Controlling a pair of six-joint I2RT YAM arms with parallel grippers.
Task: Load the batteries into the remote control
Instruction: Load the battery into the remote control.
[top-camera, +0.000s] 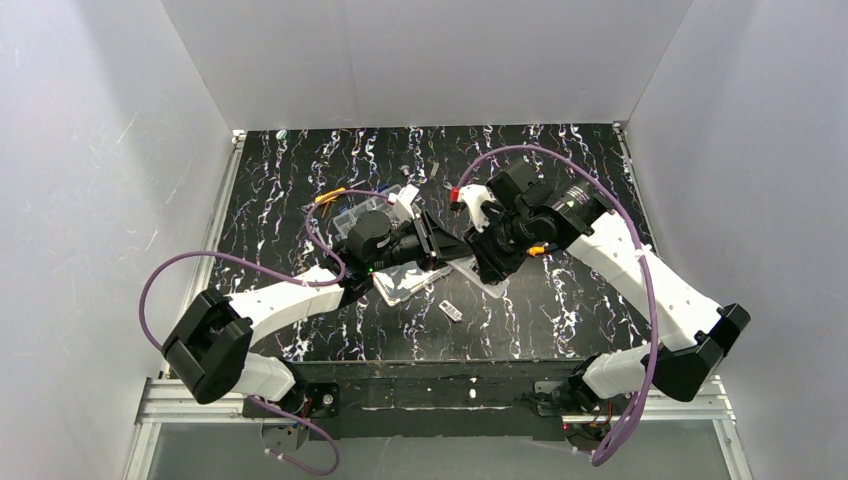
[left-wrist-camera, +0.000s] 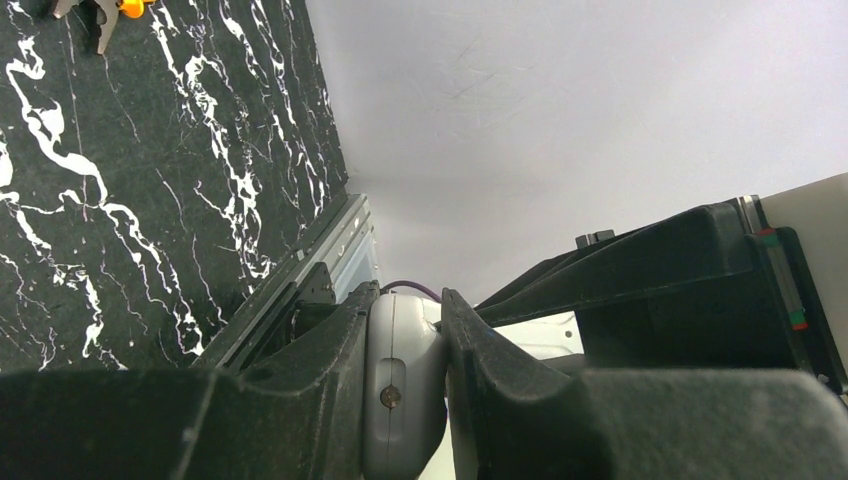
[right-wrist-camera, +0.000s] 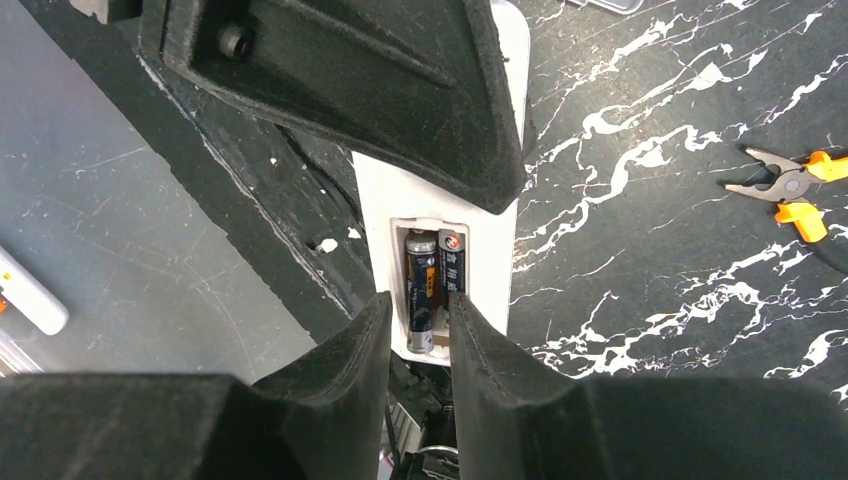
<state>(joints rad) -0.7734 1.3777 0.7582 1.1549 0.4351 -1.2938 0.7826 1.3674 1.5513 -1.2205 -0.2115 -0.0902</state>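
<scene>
A: Overhead, the light is bright and diffuse — it bounces off the white walls (top-camera: 430, 60), and the arms cast only faint, soft shadows on the black marbled table (top-camera: 560, 320).

B: Any glare?

A: Hardly. The far wall is nearly washed out, and the small items on the table are tiny but can still be made out.

B: And the wrist views?

A: Close parts blur. The fingers (left-wrist-camera: 300, 400) of the left gripper (left-wrist-camera: 405, 305) are a dark, soft mass with little detail. The fingers (right-wrist-camera: 330, 400) of the right gripper (right-wrist-camera: 418, 305) are equally out of focus, yet the batteries (right-wrist-camera: 432, 285) are sharp, their labels catching highlights — the white remote control (right-wrist-camera: 492, 270) around them looks slightly overexposed.
</scene>
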